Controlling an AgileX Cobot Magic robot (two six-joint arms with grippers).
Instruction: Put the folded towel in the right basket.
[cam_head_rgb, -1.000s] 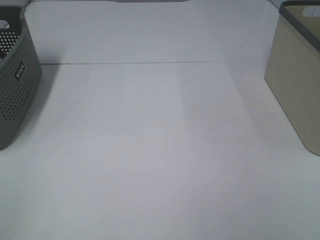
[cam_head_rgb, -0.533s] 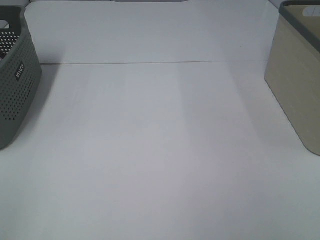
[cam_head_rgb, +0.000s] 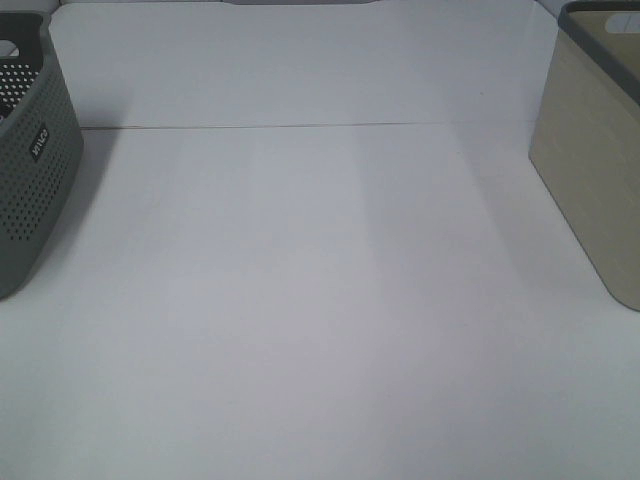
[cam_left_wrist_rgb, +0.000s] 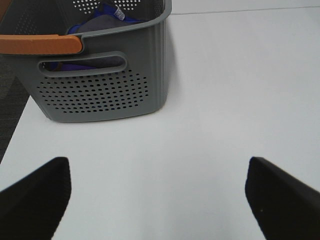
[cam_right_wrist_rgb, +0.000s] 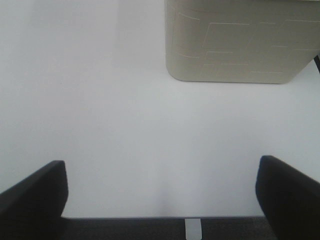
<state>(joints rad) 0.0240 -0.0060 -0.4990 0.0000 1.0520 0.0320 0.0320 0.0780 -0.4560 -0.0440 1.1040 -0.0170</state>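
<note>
Looking at my feeds, I can't find the folded towel anywhere, the right basket (cam_head_rgb: 598, 150) waits at the table (cam_head_rgb: 320, 300) edge, and both the left gripper (cam_left_wrist_rgb: 157, 192) and right gripper (cam_right_wrist_rgb: 161, 195) sit spread wide with nothing between them, probably parked clear.

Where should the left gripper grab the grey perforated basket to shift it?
Probably at the handle slot in the grey perforated basket, in the wall facing the open left gripper. Come from that side, one finger through the slot and one over the band above it. The plain walls look too broad to pinch.
</note>
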